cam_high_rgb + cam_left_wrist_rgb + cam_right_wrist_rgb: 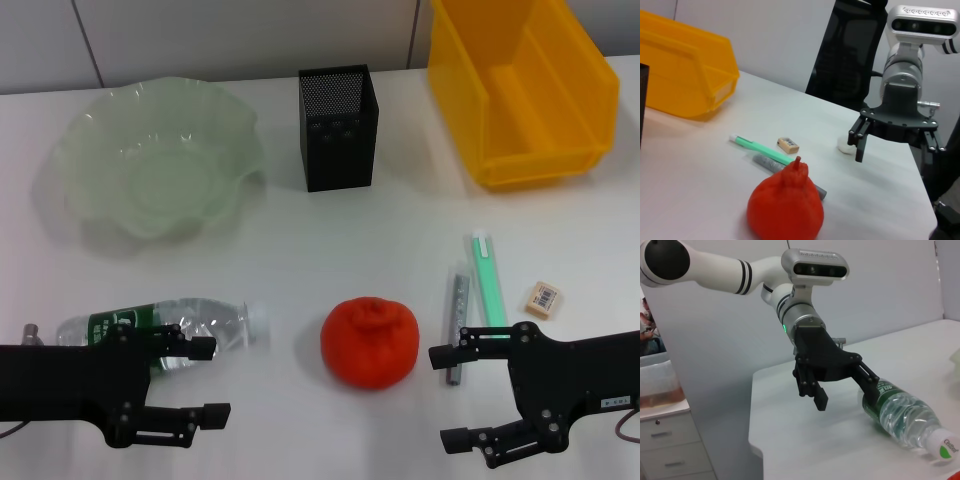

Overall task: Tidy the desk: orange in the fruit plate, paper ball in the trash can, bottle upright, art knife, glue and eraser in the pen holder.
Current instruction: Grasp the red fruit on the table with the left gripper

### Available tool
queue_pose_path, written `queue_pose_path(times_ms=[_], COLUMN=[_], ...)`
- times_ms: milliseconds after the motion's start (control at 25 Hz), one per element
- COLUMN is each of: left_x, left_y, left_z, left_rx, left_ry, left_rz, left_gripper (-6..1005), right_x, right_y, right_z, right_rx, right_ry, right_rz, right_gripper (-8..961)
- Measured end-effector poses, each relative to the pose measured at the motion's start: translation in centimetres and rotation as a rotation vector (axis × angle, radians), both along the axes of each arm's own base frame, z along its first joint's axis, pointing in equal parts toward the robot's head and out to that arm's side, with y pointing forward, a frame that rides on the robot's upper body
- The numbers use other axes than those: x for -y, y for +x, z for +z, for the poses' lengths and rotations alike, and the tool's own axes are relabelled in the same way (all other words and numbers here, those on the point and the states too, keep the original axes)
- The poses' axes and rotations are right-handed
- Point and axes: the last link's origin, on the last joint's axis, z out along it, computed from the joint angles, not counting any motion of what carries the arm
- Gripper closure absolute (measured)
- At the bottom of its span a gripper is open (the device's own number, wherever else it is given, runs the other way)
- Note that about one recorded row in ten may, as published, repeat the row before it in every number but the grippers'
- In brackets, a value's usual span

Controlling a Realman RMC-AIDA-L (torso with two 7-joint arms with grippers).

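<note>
My left gripper (205,380) hangs with its fingers spread wide at the near left of the white desk (290,230), one finger over the green-labelled body of the clear plastic water bottle (160,328), which lies on its side with the cap toward the knobbly red-orange fruit (369,341). My right gripper (452,398) hovers open too, near the green art knife (456,320) and grey glue stick (489,283). To stand the bottle up well, I judge I should settle both fingers squarely around its body before closing, then tilt slowly so the cap rises without slipping.
</note>
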Motion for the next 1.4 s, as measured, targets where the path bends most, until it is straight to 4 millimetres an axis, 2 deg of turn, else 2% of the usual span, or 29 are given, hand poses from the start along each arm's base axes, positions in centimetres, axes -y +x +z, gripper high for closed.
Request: queue_pose_path(times_ms=[520,960,1000,1040,1160,1240,1360,1400], left_x=[0.4,-1.0,-1.2,-1.8,-2.3,-3.6,-3.8,-4.0], left_y=[0.0,2.3,2.7,4.1,5.1,7.5,7.9,8.8], left_z=[0.2,2.5,2.8,3.4,3.7,3.2,2.9,2.2], left_rx=[0.005,-0.028,-0.028,-0.035,-0.052,-0.136,-0.153,-0.195], left_ry=[-0.028,-0.021,-0.022,-0.029,-0.039,-0.046,-0.047,-0.056], left_rz=[-0.007,-0.017,-0.015,-0.006,0.013,0.061,0.065,0.065], left_gripper=[219,235,236,238,242,245,250,251], right_x=[0.0,0.5,0.6,0.6,0.7,0.8,1.1,1.2], right_y=[0.1,0.9,1.0,1.1,1.3,1.6,2.1,2.1], right_z=[0.0,0.9,1.1,1.3,2.3,3.0,4.0,4.2], right_rx=[0.001,-0.015,-0.020,-0.026,-0.044,-0.050,-0.039,-0.036], right_ry=[0.004,0.040,0.048,0.057,0.081,0.100,0.123,0.124], right_rz=[-0.006,-0.043,-0.048,-0.052,-0.061,-0.069,-0.079,-0.080], right_gripper=[114,114,114,114,113,113,113,113])
